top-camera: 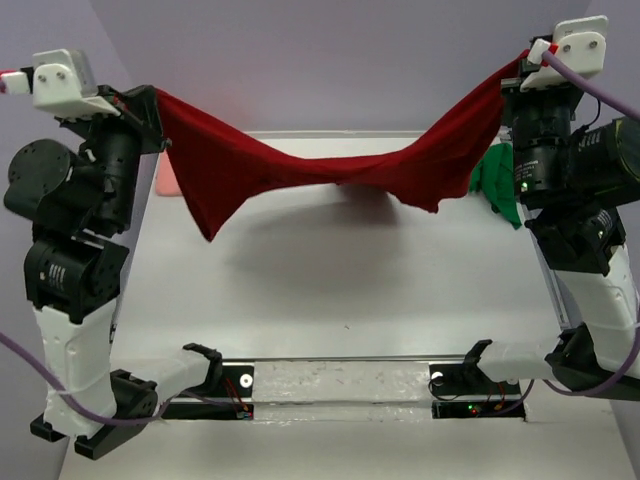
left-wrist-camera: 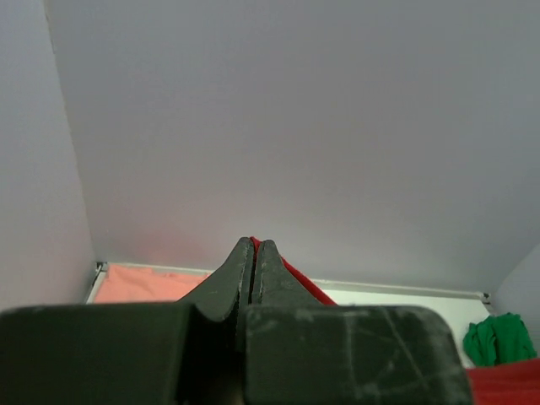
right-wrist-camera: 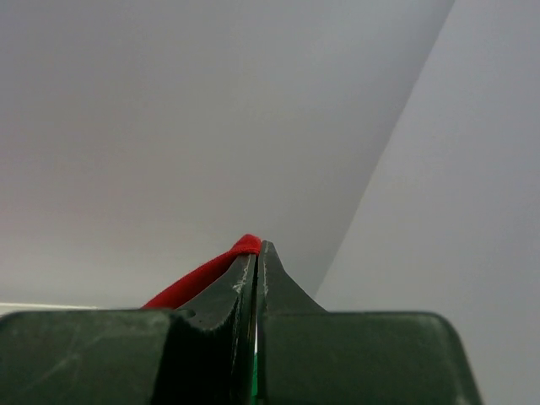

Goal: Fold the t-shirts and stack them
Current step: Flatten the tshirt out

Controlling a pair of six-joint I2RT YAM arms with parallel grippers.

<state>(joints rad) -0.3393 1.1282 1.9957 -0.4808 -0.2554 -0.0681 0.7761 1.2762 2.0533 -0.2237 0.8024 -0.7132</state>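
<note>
T-shirts over white table [top-camera: 330, 270], table first: broad bare surface from near edge out to far rim, pale walls [top-camera: 330, 60] closing in on far, left and right sides, side edges tucked behind left arm [top-camera: 75, 330] and right arm [top-camera: 600, 290]. Open room mostly mid-table, only a soft shadow lying there.

Dark red t-shirt [top-camera: 300, 165]: strung up in the air between both grippers, spanning nearly the full table width, sagging in the middle toward far rim. One loose corner drooping lowest on left side, a smaller flap hanging right of centre, both seemingly off the surface.

Green t-shirt [top-camera: 495, 180]: crumpled at far right corner, partly hidden behind red cloth and right arm.

Salmon pink t-shirt [top-camera: 167, 180]: lying at far left edge, mostly hidden behind left arm and red cloth.

Left gripper [top-camera: 158, 97]: raised high near left wall, fingers pressed together on one upper corner of red cloth, thin red edge peeking past the tips in wrist view.

Right gripper [top-camera: 512, 75]: raised high near right wall, clamped tight on the opposite upper corner, red fold bulging at the tips
</note>
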